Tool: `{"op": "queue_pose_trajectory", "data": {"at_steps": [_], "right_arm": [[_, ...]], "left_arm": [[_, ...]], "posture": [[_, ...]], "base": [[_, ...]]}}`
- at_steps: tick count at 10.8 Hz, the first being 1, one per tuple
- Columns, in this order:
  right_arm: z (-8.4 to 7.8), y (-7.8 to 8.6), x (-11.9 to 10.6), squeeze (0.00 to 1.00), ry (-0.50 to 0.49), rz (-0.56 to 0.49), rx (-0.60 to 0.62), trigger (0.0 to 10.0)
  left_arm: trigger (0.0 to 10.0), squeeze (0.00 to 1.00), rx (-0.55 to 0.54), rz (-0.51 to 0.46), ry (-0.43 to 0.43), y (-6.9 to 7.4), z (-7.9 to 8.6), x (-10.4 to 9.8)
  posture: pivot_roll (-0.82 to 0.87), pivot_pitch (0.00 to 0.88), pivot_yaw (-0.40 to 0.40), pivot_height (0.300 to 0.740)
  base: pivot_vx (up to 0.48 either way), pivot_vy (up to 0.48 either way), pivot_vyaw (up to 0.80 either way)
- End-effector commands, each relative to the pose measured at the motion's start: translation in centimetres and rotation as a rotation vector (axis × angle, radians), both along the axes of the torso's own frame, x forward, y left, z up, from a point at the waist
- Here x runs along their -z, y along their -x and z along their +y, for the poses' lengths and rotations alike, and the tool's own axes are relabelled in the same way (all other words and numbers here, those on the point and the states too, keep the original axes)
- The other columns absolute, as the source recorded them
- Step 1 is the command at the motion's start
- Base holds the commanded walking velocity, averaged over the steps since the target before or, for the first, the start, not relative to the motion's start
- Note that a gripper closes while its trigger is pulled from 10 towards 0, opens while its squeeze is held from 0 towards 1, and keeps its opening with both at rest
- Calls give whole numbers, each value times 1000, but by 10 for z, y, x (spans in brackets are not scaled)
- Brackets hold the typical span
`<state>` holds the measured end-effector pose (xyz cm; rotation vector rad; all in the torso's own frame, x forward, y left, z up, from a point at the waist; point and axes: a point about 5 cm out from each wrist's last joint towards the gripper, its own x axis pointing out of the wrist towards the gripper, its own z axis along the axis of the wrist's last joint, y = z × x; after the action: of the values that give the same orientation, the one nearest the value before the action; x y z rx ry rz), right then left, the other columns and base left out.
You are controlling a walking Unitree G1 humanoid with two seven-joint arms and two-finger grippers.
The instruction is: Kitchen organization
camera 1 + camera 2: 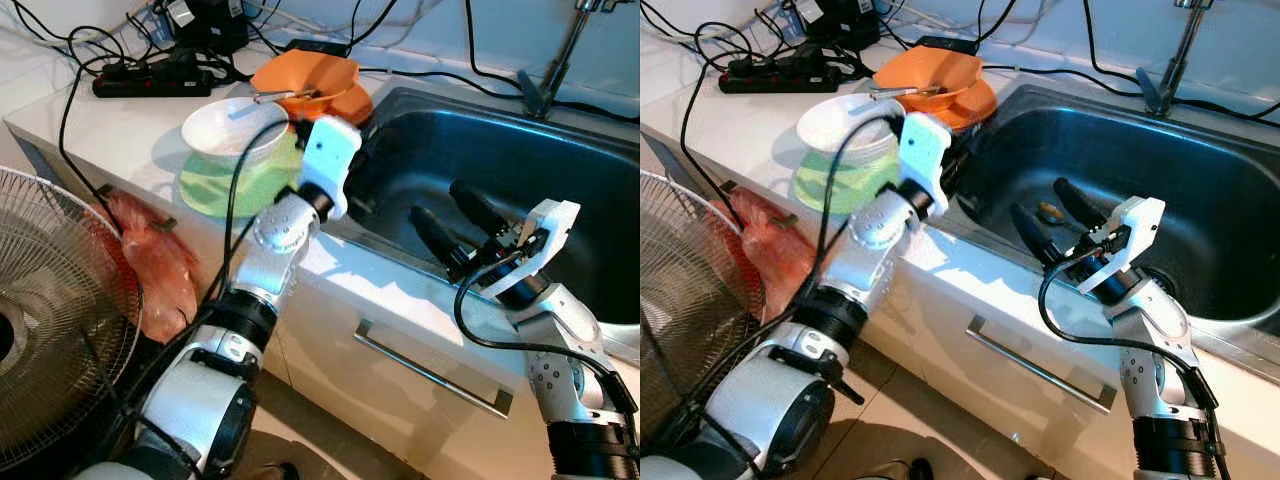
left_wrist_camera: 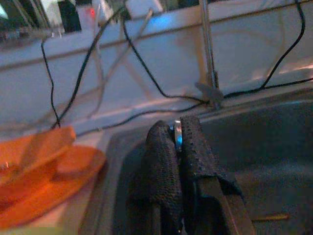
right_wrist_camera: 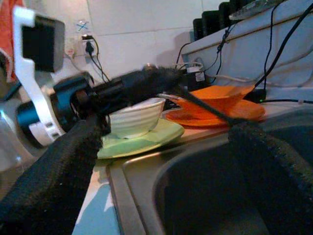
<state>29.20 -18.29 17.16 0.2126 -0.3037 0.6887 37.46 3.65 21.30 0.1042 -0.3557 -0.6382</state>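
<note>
From the eye views, a white bowl (image 1: 235, 128) on a green plate (image 1: 243, 180) sits on the surface (image 1: 120, 125) beside the sink (image 1: 520, 190); the right hand (image 1: 452, 225) hangs released over the basin. In the left wrist view, the left hand (image 2: 177, 142) is clenched on a thin metal piece (image 2: 177, 134). The right wrist view faces an orange bowl (image 3: 220, 98).

You can't make out what the small shiny thing (image 2: 177, 135) pinched between the left gripper's (image 2: 177, 142) fingertips is, the fan (image 1: 45, 330) and faucet (image 1: 560, 55) run off the frame edges, and the left wrist's white housing (image 1: 328, 160) hides that gripper from overhead.
</note>
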Motion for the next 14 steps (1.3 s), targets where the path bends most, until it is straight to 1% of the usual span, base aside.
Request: {"op": "queue_pose_trajectory", "data": {"at_steps": [1, 2, 3, 5, 7, 8, 9, 10, 11, 14], "right_arm": [[-1, 4, 16, 0, -5, 66, 3, 10000], [0, 4, 16, 0, -4, 69, 2, 10000], [1, 4, 16, 0, -4, 70, 1, 10000], [3, 4, 16, 0, -3, 73, -2, 10000], [4, 3, 16, 0, -4, 73, -7, 10000], [5, 3, 16, 0, -5, 74, -9, 10000], [5, 3, 16, 0, -5, 74, -8, 10000], [5, 3, 16, 0, -5, 74, -8, 10000], [5, 3, 17, 0, -6, 76, -7, 10000], [6, 3, 17, 0, -9, 76, -11, 10000]], "left_arm": [[10000, 0, 16, 16, 20, -2, -1, -3], [10000, 0, 36, 73, 28, -4, -3, 4], [10000, 0, 40, 101, 34, -4, -4, 7], [10000, 0, 55, 203, 103, -5, -7, 16], [10000, 0, 70, 277, 109, -4, -11, 28], [10000, 0, 50, 311, 104, -3, -11, 38], [10000, 0, 33, 320, 107, -3, -10, 40], [10000, 941, 33, 321, 107, -3, -10, 40], [10000, 1000, 34, 314, 106, -4, -9, 38], [10000, 1000, 24, 305, 101, -5, -7, 37]], "posture": [[-48, 95, 118, 740], [-49, 99, 117, 740], [-49, 102, 115, 740], [-47, 108, 114, 740], [-44, 114, 113, 740], [-44, 114, 113, 740], [-48, 116, 113, 740], [-45, 117, 113, 740], [-40, 118, 114, 740], [-39, 118, 115, 740]], "base": [[0, 0, 0], [0, 0, 0], [0, 0, 0], [0, 0, 0], [0, 0, 0], [0, 0, 0], [0, 0, 0], [0, 0, 0], [0, 0, 0], [0, 0, 0]]}}
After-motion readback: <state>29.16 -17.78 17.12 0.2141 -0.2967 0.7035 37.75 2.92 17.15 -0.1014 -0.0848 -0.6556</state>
